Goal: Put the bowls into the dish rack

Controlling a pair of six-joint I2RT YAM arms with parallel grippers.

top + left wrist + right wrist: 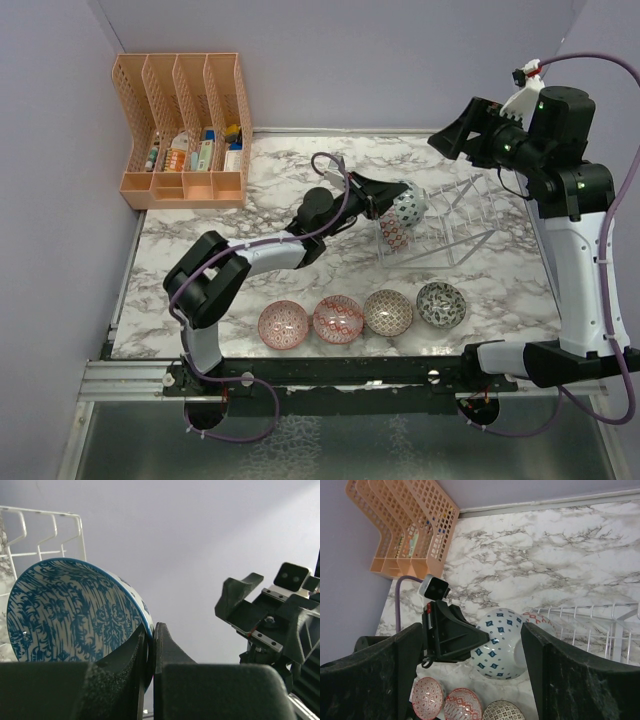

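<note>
My left gripper (390,200) is shut on the rim of a blue-patterned bowl (409,205), which it holds on edge over the left end of the wire dish rack (462,222). In the left wrist view its fingers (151,645) pinch the rim, and the blue inside (70,610) faces the camera. A red-patterned bowl (393,236) stands on edge in the rack just in front of it. Two red bowls (283,323) (338,319), a brownish bowl (388,312) and a dark bowl (440,304) lie in a row near the front. My right gripper (452,130) hangs open and high behind the rack, holding nothing.
An orange file organiser (185,130) stands at the back left against the wall. The right wrist view looks down between open fingers on the held bowl (500,640), the left gripper (452,635) and the rack's prongs (590,625).
</note>
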